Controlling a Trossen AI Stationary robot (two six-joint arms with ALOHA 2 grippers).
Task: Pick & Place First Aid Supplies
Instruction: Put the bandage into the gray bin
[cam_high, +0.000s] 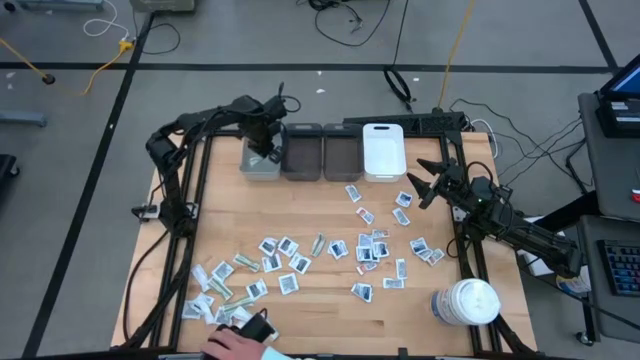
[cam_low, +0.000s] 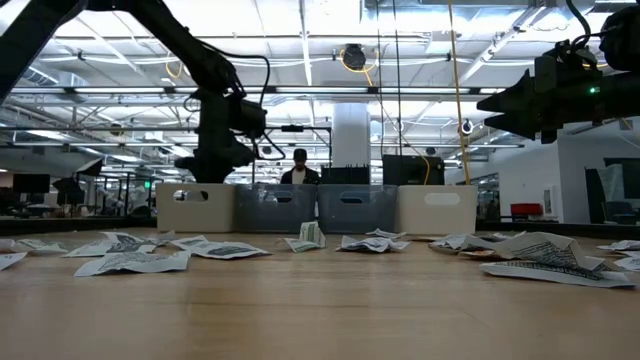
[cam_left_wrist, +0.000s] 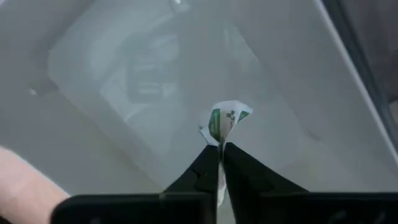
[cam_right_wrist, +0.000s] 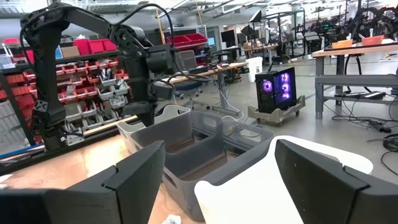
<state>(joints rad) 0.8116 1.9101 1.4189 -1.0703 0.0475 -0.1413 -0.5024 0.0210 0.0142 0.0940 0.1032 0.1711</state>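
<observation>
Two sets of fingers were mine. My left fingers (cam_left_wrist: 221, 163) were pinched almost together on one small sachet (cam_left_wrist: 224, 121), its crumpled white-and-green end sticking out just past my fingertips. They hung over the pale grey bin (cam_high: 261, 161) at the left end of the bin row, the sachet above the bin floor, not touching it as far as I could tell. My right fingers (cam_right_wrist: 217, 165) were spread wide with nothing between them, raised above the tabletop (cam_high: 320, 300) on the right side, near the white bin (cam_high: 383, 150). Most of the other first aid supplies (cam_high: 370, 245) lay scattered flat on the tabletop, well apart from both sets of fingers. Two dark grey bins (cam_high: 322, 152) sat between the pale one and the white one. At the tabletop's near right corner stood a white round jar (cam_high: 465, 302). A person's hand (cam_high: 235, 343) rested at the tabletop's near edge.
</observation>
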